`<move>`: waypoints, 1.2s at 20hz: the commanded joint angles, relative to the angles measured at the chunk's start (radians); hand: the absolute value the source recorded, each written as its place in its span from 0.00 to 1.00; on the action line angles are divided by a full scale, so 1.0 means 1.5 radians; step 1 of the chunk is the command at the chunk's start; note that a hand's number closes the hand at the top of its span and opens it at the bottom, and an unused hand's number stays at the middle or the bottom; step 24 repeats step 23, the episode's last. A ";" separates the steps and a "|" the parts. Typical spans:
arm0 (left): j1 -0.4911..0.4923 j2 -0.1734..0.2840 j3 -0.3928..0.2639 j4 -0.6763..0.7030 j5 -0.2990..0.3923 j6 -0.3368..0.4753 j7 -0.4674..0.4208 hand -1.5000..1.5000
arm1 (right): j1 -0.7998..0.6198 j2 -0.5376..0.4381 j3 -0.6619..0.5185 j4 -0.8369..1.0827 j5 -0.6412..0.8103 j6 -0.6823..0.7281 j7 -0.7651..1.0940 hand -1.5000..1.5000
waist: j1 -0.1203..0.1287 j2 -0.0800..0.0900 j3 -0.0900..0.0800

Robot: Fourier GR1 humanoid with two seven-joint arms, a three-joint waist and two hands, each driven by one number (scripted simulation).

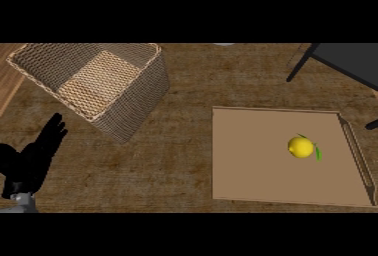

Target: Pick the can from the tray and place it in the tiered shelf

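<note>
A flat brown tray lies at the right of the wooden counter. On it sits a round yellow fruit with a green leaf; no can shows on the tray. The dark frame of the tiered shelf reaches in at the upper right corner. My left hand rests at the left edge, fingers straight and pointing up, holding nothing. My right hand does not show.
A large woven basket stands at the upper left, tilted, its opening facing up. Bare wooden counter lies between the basket and the tray.
</note>
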 commanded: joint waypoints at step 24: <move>0.036 0.004 0.046 -0.006 0.013 0.011 0.001 0.50 | 0.328 -0.397 -0.330 -0.278 -0.275 0.472 0.109 0.00 | -0.068 -0.017 0.001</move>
